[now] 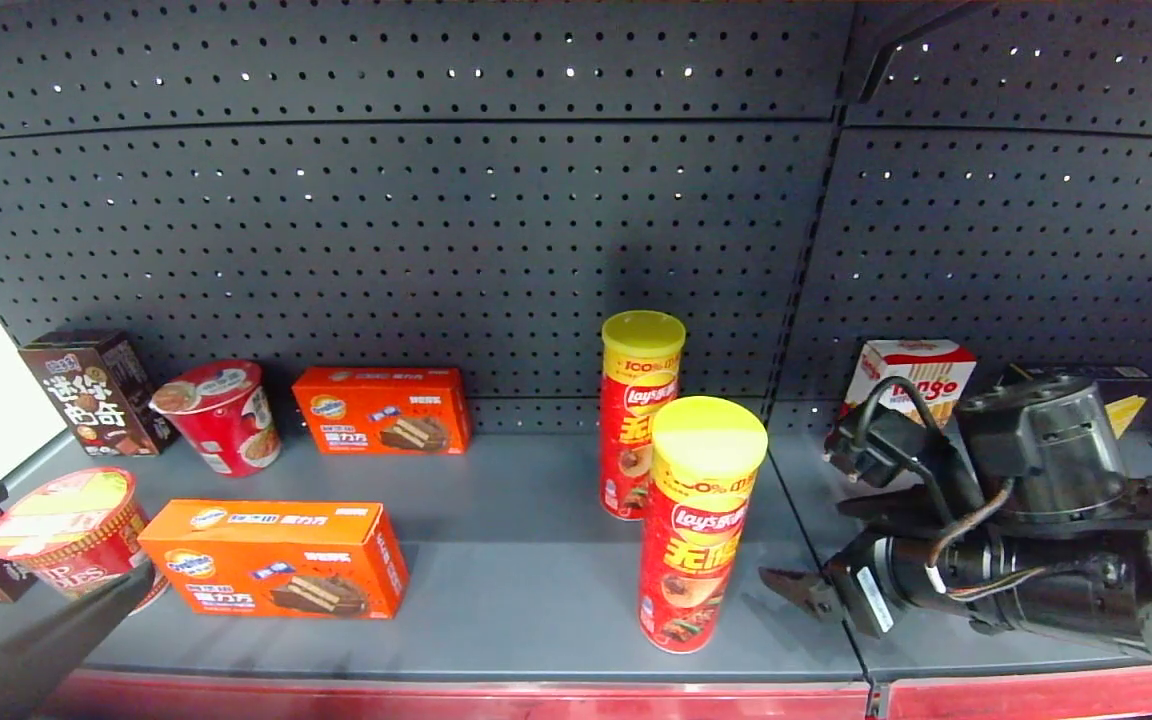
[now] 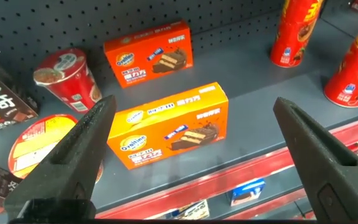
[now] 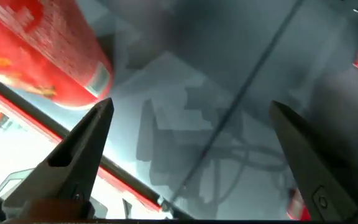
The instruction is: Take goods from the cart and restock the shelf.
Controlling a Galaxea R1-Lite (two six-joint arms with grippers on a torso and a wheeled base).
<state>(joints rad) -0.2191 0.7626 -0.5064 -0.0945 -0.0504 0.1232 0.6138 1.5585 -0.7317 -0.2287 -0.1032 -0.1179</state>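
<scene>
Perforated dark backboard (image 1: 386, 220), smooth grey shelf (image 1: 526, 560), cylindrical yellow-lidded can (image 1: 698, 525)

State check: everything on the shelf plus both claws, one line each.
Front chip can: upright, lid on.
Back chip can: upright, lid on.
Front orange box: closed, face forward.
Back orange box: closed, face forward.
Front noodle cup: upright, sealed.
Back noodle cup: upright, sealed.
Brown box: upright, closed.
White box: upright, closed.
Left claw: open, empty.
Right claw: open, empty.
</scene>
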